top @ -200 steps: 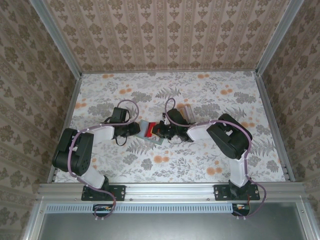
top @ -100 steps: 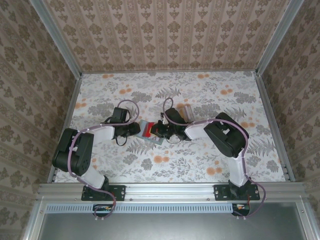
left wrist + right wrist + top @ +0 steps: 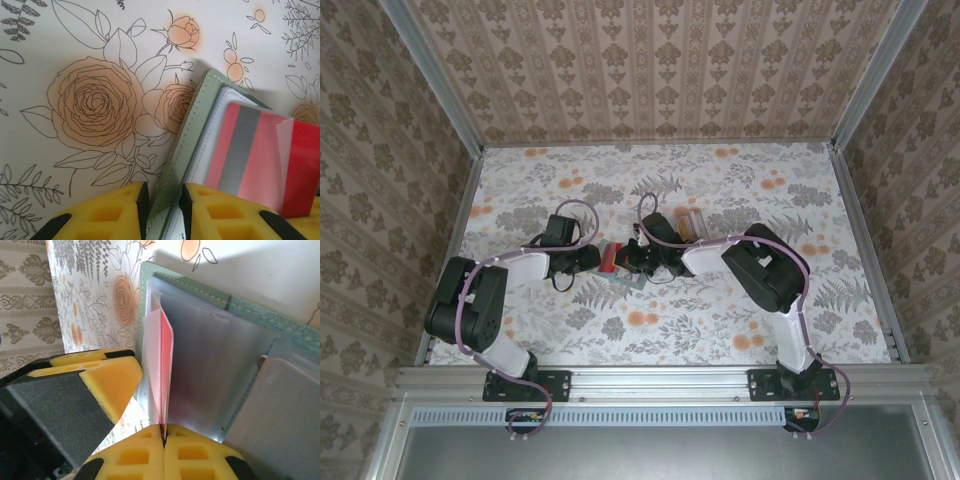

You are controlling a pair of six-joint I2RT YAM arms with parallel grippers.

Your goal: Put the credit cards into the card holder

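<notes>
Site: flower-printed tabletop (image 3: 60, 40), both arms reaching to its middle and meeting tip to tip in the top view.
Left pincer (image 3: 162, 212): narrow, its yellow pads (image 3: 105, 215) part open over the edge of the grey-green cover of the card holder (image 3: 190, 135).
Card holder: open, its cover flat on the tabletop; stitched rim and pale inner lining visible in the left wrist view.
Card holder, location: centre of the tabletop, between the two pincers, lying flat under the right pincer.
Right pincer (image 3: 164, 440): closed, pads meeting on the near edge of the red card (image 3: 260, 160).
Red card: held on edge, its face against the clear inner lining of the card holder; a grey stripe runs along it.
Red card, seating: a translucent flap covers part of it; whether it sits inside a pocket cannot be told.
Clear tray (image 3: 693, 219): on the tabletop just beyond the right arm's wrist, apart from the card holder.
Surroundings: patterned walls on three sides, a metal rail along the near edge.
</notes>
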